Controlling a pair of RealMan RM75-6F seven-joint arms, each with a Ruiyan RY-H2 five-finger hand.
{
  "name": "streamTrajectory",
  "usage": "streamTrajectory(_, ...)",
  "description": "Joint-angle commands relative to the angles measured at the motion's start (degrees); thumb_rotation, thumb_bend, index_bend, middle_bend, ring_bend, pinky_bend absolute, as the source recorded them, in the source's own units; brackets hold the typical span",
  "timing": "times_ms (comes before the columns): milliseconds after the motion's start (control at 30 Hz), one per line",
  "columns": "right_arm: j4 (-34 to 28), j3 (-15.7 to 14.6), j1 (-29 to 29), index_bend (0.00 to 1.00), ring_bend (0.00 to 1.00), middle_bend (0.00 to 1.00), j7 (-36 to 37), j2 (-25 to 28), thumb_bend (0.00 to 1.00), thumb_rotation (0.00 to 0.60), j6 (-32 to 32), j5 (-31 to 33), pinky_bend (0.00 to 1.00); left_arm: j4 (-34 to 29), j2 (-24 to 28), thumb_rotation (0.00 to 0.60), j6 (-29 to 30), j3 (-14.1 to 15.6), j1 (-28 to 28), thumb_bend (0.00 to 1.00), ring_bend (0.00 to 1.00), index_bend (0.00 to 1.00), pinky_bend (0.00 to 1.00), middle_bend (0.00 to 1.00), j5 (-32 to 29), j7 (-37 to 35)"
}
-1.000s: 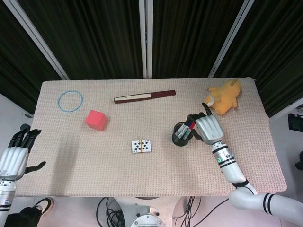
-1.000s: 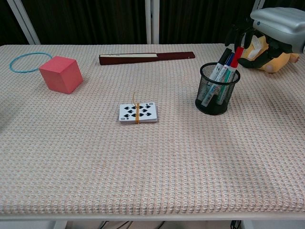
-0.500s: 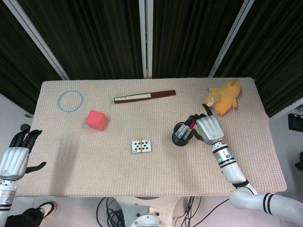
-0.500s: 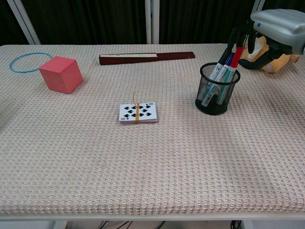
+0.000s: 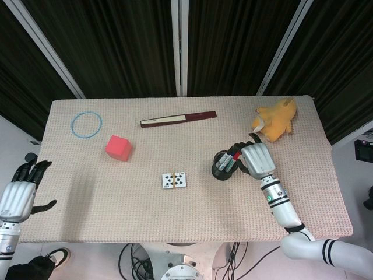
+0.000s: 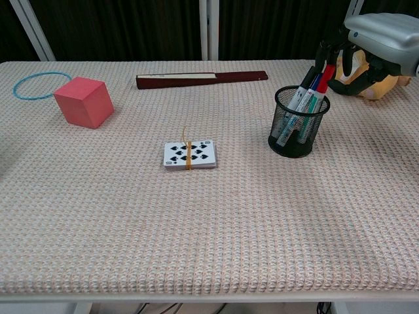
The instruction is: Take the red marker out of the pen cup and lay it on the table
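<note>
The black mesh pen cup (image 5: 221, 168) (image 6: 298, 127) stands right of the table's middle with several markers in it. The red marker (image 6: 325, 70) (image 5: 235, 154) leans to the right, its cap sticking out above the rim. My right hand (image 5: 256, 158) (image 6: 380, 33) hovers just right of the cup, and its dark fingertips (image 6: 329, 53) are drawn together around the top of the red cap. My left hand (image 5: 20, 192) hangs off the table's left edge, holding nothing, with its fingers apart.
A yellow plush toy (image 5: 275, 119) (image 6: 366, 75) lies right behind my right hand. A banded card deck (image 5: 174, 180) (image 6: 189, 154) sits left of the cup. Farther left are a red cube (image 5: 118, 147) and a blue ring (image 5: 73, 124), and a dark red fan (image 5: 178, 119) lies behind the deck.
The right hand's fingertips have drawn closer together on the red marker's cap. The marker still stands in the cup. The left hand has not moved.
</note>
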Motion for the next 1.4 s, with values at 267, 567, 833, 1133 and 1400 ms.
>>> streamTrajectory(267, 0.5, -0.1, 0.1, 0.47, 0.51, 0.51, -0.4, -0.5, 0.4, 0.6, 0.1, 0.5, 0.21, 0.1, 0.1, 0.6, -0.3, 0.1, 0.0, 0.03, 0.0, 0.11, 0.1, 0.09, -0.2, -0.2)
streamTrajectory(567, 1.4, -0.3, 0.2, 0.51, 0.53, 0.54, -0.4, -1.1, 0.46, 0.6, 0.6, 0.3, 0.23, 0.2, 0.1, 0.6, -0.5, 0.1, -0.1, 0.03, 0.0, 0.11, 0.1, 0.09, -0.4, -0.2)
streamTrajectory(833, 1.3, -0.2, -0.1, 0.55, 0.56, 0.57, 0.0, -1.1, 0.48, 0.6, 1.7, -0.4, 0.26, -0.1, 0.2, 0.6, -0.4, 0.1, -0.1, 0.03, 0.0, 0.11, 0.1, 0.09, -0.3, -0.1)
streamTrajectory(1133, -3.3, 0.7, -1.4, 0.58, 0.57, 0.58, 1.4, 2.4, 0.48, 0.6, 4.4, -2.5, 0.27, -0.4, 0.4, 0.6, -0.2, 0.0, 0.0, 0.03, 0.0, 0.11, 0.1, 0.09, -0.3, 0.1)
streamTrajectory(1400, -16.5, -0.5, -6.9, 0.59, 0.58, 0.6, 6.6, 15.1, 0.48, 0.6, 9.0, -7.7, 0.26, -0.3, 0.2, 0.6, -0.1, 0.0, 0.1, 0.03, 0.0, 0.11, 0.1, 0.09, -0.3, 0.1)
